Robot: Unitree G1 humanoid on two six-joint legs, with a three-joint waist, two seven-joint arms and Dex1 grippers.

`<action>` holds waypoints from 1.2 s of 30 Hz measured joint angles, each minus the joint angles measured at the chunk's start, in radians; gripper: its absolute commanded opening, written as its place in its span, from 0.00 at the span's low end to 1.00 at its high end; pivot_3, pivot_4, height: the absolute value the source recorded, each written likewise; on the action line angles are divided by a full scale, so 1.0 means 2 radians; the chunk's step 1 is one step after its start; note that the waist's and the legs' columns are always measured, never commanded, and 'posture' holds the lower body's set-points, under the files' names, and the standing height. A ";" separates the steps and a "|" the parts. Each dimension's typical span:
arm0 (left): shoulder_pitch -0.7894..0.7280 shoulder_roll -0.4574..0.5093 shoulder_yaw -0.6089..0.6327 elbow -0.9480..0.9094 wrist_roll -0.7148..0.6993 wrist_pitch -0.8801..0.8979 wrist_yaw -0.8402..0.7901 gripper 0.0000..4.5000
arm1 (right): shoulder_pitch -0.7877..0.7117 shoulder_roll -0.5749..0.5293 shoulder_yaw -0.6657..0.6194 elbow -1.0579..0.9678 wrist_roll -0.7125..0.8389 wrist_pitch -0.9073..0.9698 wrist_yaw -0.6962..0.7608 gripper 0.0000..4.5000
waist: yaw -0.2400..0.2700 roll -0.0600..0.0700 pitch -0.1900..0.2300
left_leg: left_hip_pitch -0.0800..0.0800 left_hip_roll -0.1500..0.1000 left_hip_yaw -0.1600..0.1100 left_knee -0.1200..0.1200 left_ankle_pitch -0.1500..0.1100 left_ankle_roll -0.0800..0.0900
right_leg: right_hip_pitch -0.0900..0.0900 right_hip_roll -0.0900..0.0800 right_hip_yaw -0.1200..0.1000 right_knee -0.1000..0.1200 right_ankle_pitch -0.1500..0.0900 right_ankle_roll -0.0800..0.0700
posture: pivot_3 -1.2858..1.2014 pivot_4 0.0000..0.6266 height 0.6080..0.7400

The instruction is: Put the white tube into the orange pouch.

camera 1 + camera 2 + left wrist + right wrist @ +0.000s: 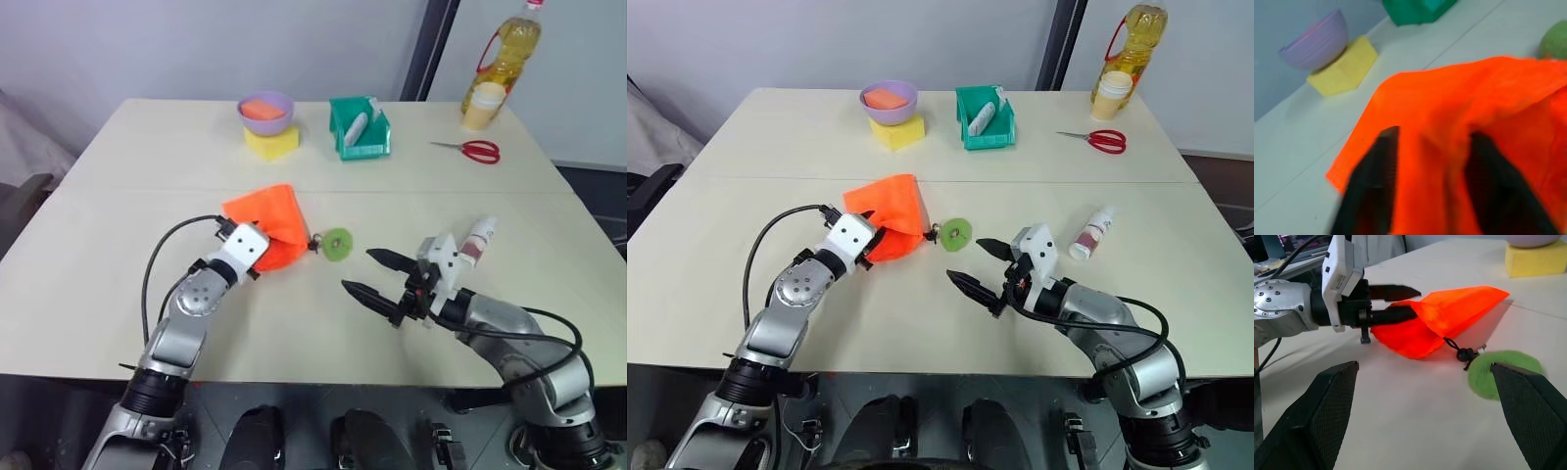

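Note:
The orange pouch (269, 215) lies at mid-table, its dark cord running to a round green tag (338, 243). My left gripper (1418, 302) reaches into the pouch's near edge. One black finger lies over the fabric fold and the other under it, still apart and closing on the cloth. The white tube (479, 238) with its maroon band lies flat on the table to the right. My right gripper (358, 270) hovers open and holds nothing. It sits between the tube and the green tag and points toward the pouch.
Along the back stand a purple bowl (265, 110) on a yellow block (271, 142) and a green bin (359, 127) holding a grey-white tube. Red scissors (475, 149), a cup (483, 106) and an oil bottle (509, 54) stand at the back right.

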 measured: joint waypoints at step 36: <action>0.001 0.030 0.058 -0.066 -0.171 0.132 -0.103 0.00 | -0.050 0.141 -0.120 0.166 -0.239 0.042 -0.385 0.94 | -0.002 0.000 0.000 | 0.000 0.000 0.000 -0.001 0.000 -0.001 | -0.001 0.000 0.000 0.000 0.000 0.000 | 0.52 0.24 0.97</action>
